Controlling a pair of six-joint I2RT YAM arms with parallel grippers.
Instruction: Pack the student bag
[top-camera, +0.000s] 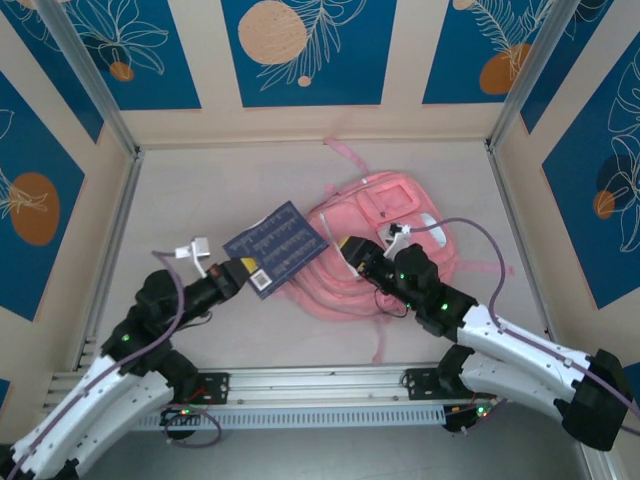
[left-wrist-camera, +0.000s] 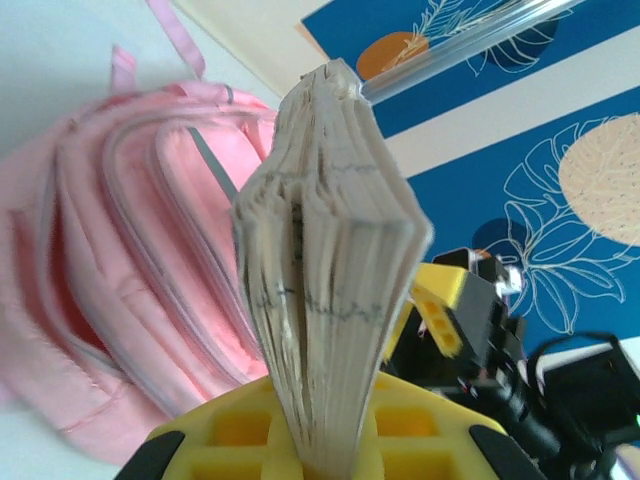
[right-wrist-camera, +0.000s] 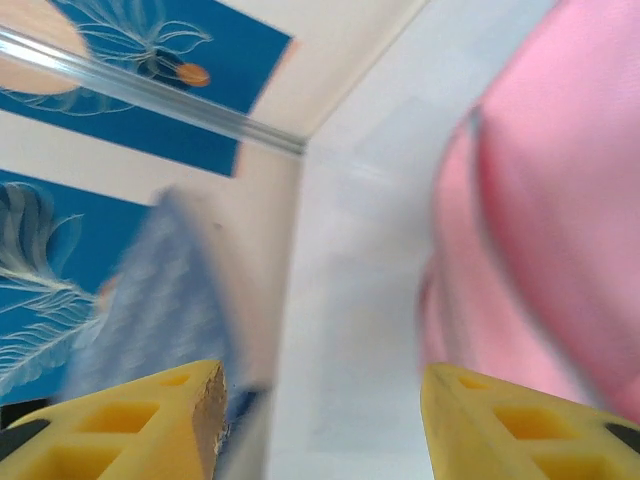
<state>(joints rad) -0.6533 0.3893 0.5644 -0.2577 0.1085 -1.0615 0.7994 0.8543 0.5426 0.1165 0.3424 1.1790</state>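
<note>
While the left gripper (top-camera: 238, 275) clamps a dark blue book (top-camera: 276, 244) by its edge, the right gripper (top-camera: 358, 252) hangs with jaws apart, holding nothing!
Pink student bag (top-camera: 350, 215) lies flat on the pale table (top-camera: 200, 190), toward 3 o'clock of centre; the book tilts at the bag's 9 o'clock. Blue leaf-printed wall panels (top-camera: 350, 60) and aluminium posts (top-camera: 88, 75) ring the table.

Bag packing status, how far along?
Done: the blue book is picked up, clamped edge-on in the left gripper beside the student bag. In hand: the right gripper is open at the bag, holding nothing. Left: the book goes into the bag; what the bag already holds can't be seen.
</note>
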